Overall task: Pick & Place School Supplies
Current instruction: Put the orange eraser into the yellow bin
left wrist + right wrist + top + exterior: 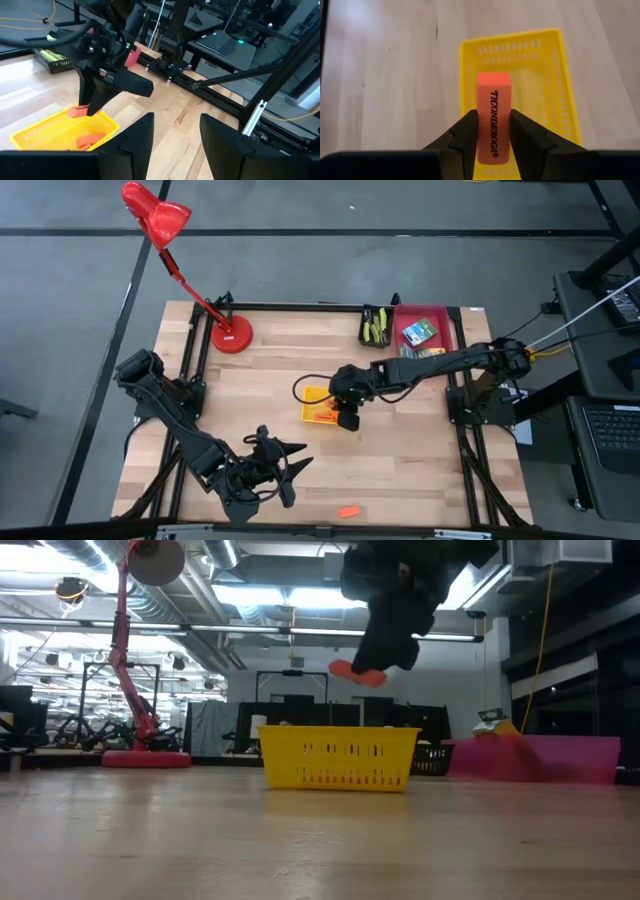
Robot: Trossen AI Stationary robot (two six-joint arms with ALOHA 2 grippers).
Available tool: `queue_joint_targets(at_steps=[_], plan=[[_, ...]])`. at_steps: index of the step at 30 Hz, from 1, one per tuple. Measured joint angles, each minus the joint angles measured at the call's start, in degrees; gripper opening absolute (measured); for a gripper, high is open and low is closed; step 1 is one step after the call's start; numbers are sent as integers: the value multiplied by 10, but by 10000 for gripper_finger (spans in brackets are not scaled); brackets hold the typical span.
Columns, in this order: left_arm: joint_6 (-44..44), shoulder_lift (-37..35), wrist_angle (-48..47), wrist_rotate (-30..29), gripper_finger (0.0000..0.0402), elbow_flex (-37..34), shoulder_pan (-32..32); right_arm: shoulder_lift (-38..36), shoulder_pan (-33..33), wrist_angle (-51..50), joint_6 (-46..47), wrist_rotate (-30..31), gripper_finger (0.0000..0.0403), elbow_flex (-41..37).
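My right gripper (347, 412) hangs over the yellow basket (312, 408) at the table's middle, shut on an orange eraser (493, 115) printed TICONDEROGA. In the low view the eraser (358, 673) is well above the basket (338, 755). Two more orange erasers lie inside the basket. A fourth (348, 510) lies flat on the table near the near edge. My left gripper (285, 470) waits open near the near edge, left of centre, touching nothing. A printed box (418, 332) lies in the red bin, and green-handled tools (375, 328) lie in the black tray. My right gripper pinches the orange eraser between its two fingers, one on each long side (493, 137). The fingers (465, 132) come from above, slanting down, and lie along the eraser. Its free end (493, 82) sticks out past the fingertips. The eraser is lifted clear above the yellow basket.
A red desk lamp (230, 335) stands at the table's far left, its head reaching beyond the table. The red bin (447, 320) and the black tray (364, 330) sit at the far right edge. Mostly bare wood lies between the basket and the near edge.
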Motion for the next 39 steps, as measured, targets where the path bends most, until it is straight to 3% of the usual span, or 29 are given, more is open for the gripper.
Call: queue_joint_targets(at_steps=[12, 15, 18, 22, 27, 30, 33, 36, 39], plan=[[2, 0, -8, 1, 157, 0, 1, 0, -4, 2, 12, 20, 123, 0], [1, 0, -10, 2, 157, 0, -1, 0, 5, 0, 32, -17, 123, 0], [-15, 0, -32, 1, 157, 0, -6, 0, 51, -12, 41, -59, 123, -2], [-93, 0, -97, 1, 157, 0, -10, 0, 153, 5, 32, -62, 123, -39], [-112, 0, -130, 4, 157, 0, -21, 0, 272, 87, 83, -67, 123, -88], [-126, 0, -159, 14, 157, 0, -25, 0, 337, 166, 99, -34, 123, -88], [-157, 0, -198, 27, 157, 0, -25, 0, 382, 220, 101, 40, 123, -88], [-182, 0, -223, 36, 157, 0, -25, 1, 402, 231, 112, 101, 127, -88], [-187, 0, -227, 42, 157, 0, -25, 17, 405, 234, 120, 119, 140, -88]])
